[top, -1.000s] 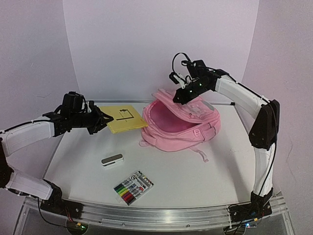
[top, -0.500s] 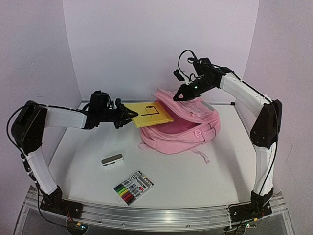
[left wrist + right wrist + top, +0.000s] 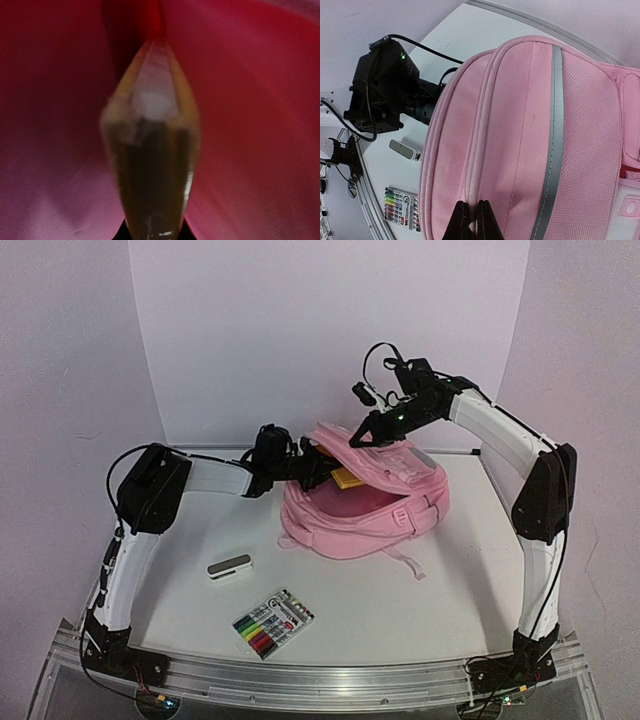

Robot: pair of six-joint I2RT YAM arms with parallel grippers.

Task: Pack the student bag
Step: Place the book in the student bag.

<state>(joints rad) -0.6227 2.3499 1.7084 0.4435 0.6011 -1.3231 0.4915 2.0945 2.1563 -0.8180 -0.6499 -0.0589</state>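
The pink student bag (image 3: 365,502) lies on the table at the back centre with its main opening facing left. My right gripper (image 3: 358,438) is shut on the bag's top flap edge (image 3: 480,190) and holds it lifted; in the right wrist view its tips (image 3: 470,222) pinch the pink seam. My left gripper (image 3: 318,468) reaches into the opening, shut on a yellow notebook (image 3: 346,480). In the left wrist view the notebook (image 3: 150,150) stands edge-on, surrounded by the bag's pink lining (image 3: 260,125); my fingers are mostly hidden behind it.
A small white-and-grey block (image 3: 229,567) lies on the table left of centre. A pack of coloured markers (image 3: 272,623) lies near the front edge. Both show in the right wrist view, the block (image 3: 405,149) and the markers (image 3: 400,207). A loose pink strap (image 3: 405,562) trails from the bag's front.
My left arm has stretched right, carrying the yellow notebook from the table's back left into the bag's opening. My right gripper has kept the flap raised, almost still.
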